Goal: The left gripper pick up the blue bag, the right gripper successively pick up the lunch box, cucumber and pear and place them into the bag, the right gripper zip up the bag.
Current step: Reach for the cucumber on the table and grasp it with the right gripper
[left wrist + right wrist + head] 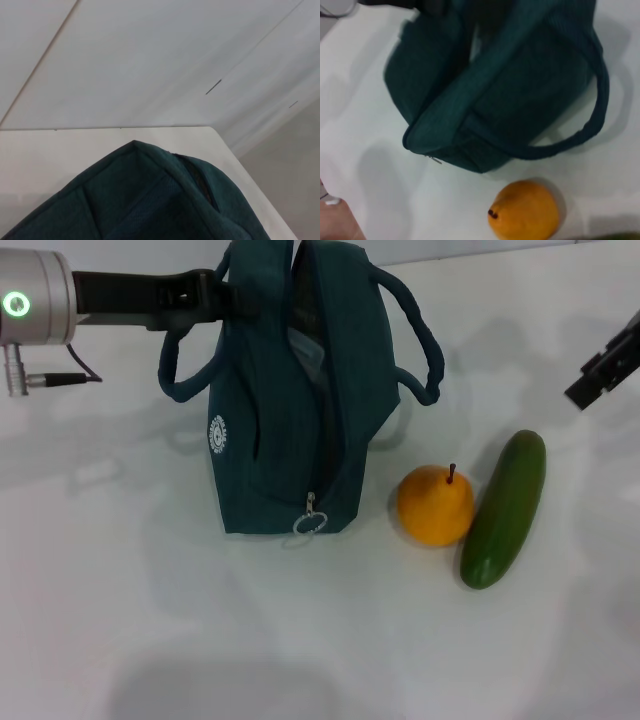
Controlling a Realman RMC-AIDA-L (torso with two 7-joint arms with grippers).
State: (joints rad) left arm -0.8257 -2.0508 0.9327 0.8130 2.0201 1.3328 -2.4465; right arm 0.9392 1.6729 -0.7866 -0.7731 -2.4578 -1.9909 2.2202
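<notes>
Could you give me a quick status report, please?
Left gripper at the dark teal fabric bag, unzipped. Right gripper off aside. Orange pear, green cucumber still out.

bag (290, 410) teal | pear (434, 505) orange-yellow | cucumber (505, 508) green | table (320, 640) white

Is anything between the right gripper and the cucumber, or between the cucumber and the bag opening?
Nothing visible blocks the right gripper from the cucumber. The pear lies between the cucumber and the bag, touching the cucumber; a lifted path over it to the bag's open top looks clear.
</notes>
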